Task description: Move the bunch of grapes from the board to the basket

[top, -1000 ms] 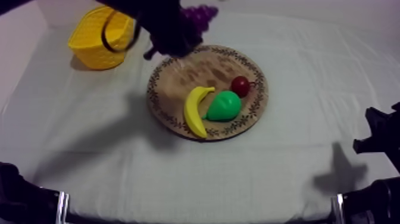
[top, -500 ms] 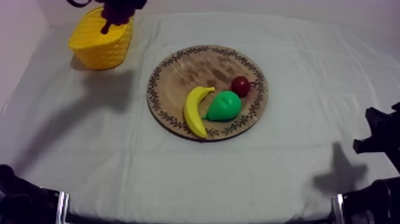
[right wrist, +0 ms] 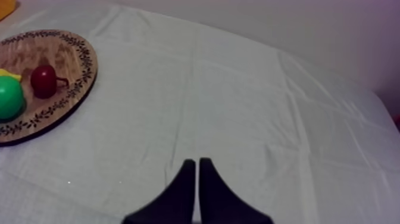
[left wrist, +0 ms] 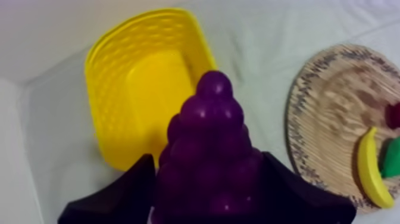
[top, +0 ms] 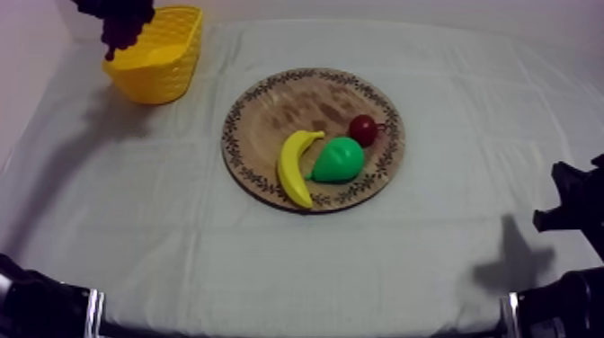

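Over the far-left corner of the table (top: 180, 234), the left pincer (left wrist: 208, 199) is clenched on the bunch of grapes (left wrist: 209, 137), a black finger at either side. The pick-up looks done: the grapes are clear of the wooden board (top: 270, 117), where the banana (top: 295, 166), pear (top: 339, 160) and small red fruit (top: 363, 129) lie. They hang above the yellow basket (top: 166, 67), at its left edge and not yet inside, so lowering and release remain. The right pincer (right wrist: 197, 164) is clamped on nothing.

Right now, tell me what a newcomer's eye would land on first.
The purple bunch of grapes, clamped in the left pincer, held up at the yellow basket, far left in the top view. Next, the round wooden board at the centre, carrying a banana, a green pear and a small red fruit.
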Robot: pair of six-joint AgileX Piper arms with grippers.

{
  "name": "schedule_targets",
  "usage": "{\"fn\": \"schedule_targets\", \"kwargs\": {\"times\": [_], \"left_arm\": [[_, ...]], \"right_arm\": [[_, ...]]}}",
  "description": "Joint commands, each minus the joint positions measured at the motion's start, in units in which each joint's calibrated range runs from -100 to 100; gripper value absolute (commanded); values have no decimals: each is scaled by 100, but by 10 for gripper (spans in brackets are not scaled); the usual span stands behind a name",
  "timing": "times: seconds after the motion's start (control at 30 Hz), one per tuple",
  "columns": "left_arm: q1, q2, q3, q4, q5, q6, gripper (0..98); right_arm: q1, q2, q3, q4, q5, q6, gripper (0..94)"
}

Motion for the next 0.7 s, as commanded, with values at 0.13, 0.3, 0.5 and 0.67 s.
{"fn": "schedule_targets", "kwargs": {"times": [0.13, 0.3, 0.5, 0.67], "left_arm": [[-216, 601, -708, -2, 101, -2, 463], [-275, 1288, -1458, -17, 204, 25, 473], [-348, 1995, -2013, -3, 183, 98, 480], [-463, 2486, -2195, 10, 166, 160, 491]], "right_arm": [[1, -2, -1, 1, 0, 1, 5], [1, -2, -1, 1, 0, 1, 5], [1, -2, -1, 1, 0, 1, 5], [1, -2, -1, 1, 0, 1, 5]]}}
